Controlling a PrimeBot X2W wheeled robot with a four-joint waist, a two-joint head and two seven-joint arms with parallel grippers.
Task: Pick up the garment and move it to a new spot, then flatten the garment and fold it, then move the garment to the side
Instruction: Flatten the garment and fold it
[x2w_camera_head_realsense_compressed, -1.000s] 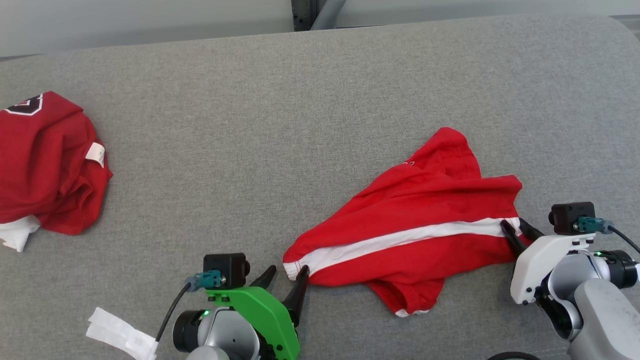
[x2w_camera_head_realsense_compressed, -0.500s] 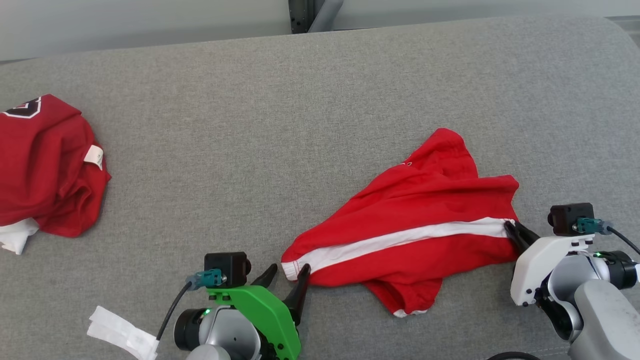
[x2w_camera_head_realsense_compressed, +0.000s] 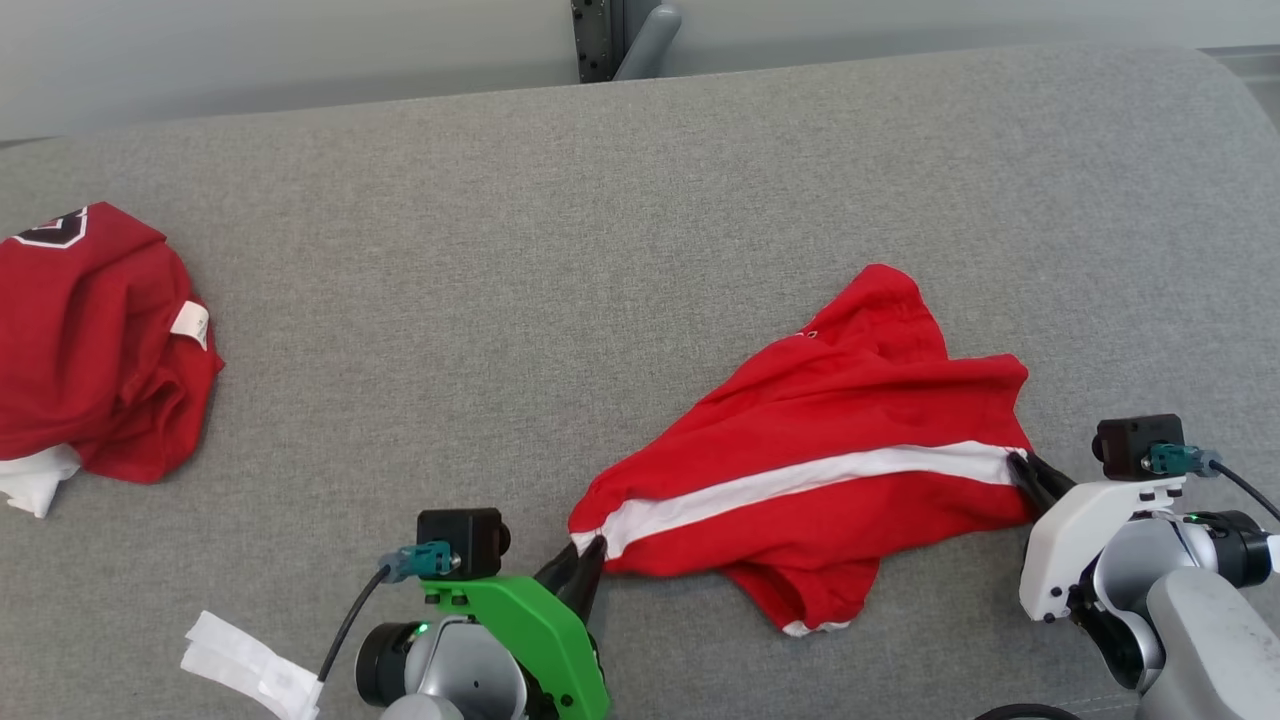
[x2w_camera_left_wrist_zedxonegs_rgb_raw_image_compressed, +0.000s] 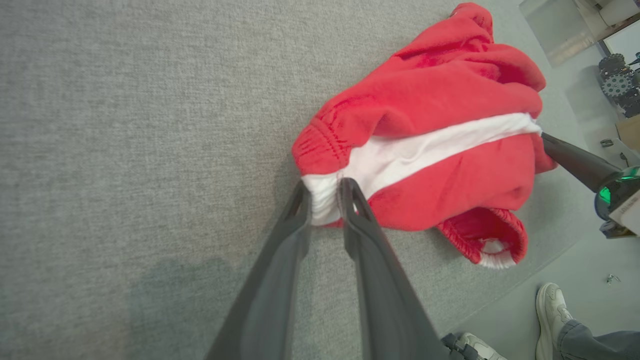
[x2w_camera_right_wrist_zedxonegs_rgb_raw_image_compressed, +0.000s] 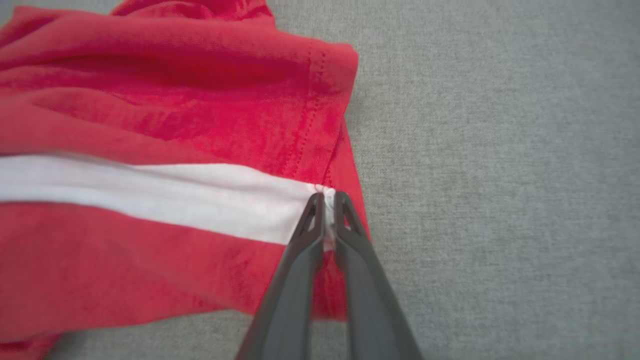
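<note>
The garment is a pair of red shorts with a white side stripe, lying crumpled on the grey padded surface right of centre. My left gripper is closing on the stripe's left end at the waistband; the left wrist view shows the white cloth between its fingers. My right gripper is shut on the stripe's right end at the leg hem, and its tips clamp the white seam in the right wrist view. The stripe runs fairly straight between the two grippers.
A second red garment with a white piece under it lies bunched at the far left. A folded white scrap sits beside my left arm. A person's shoes stand on the floor past the surface's near edge.
My left gripper's fingers, open around the waistband end before, are closing on it. The right gripper's fingers drew together on the hem. The head view shifted slightly.
</note>
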